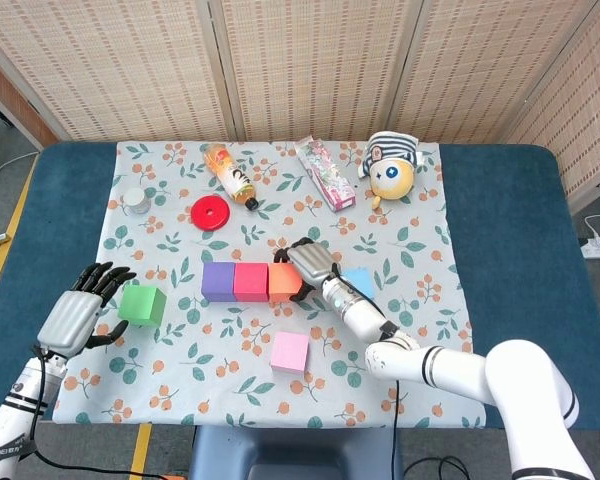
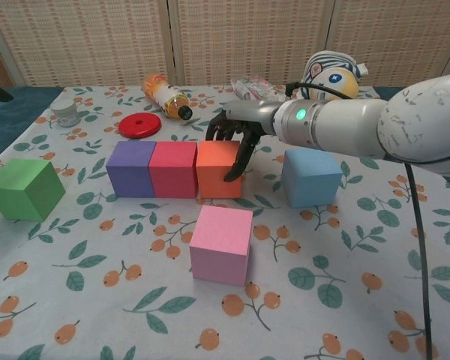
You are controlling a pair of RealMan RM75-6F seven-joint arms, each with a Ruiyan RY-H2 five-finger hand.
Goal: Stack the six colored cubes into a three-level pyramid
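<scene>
Right hand [image 2: 236, 139] clasped around orange cube [image 2: 219, 169], left hand [image 1: 80, 308] spread beside green cube [image 1: 142, 304]

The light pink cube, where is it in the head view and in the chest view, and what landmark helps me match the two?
Head view: the light pink cube lies low and central, alone, nearer the camera than the cube row.
Chest view: it sits centre, lower half, large, apart from the row.
Shared landmark: the orange cube, directly behind it, which the right hand touches.
</scene>
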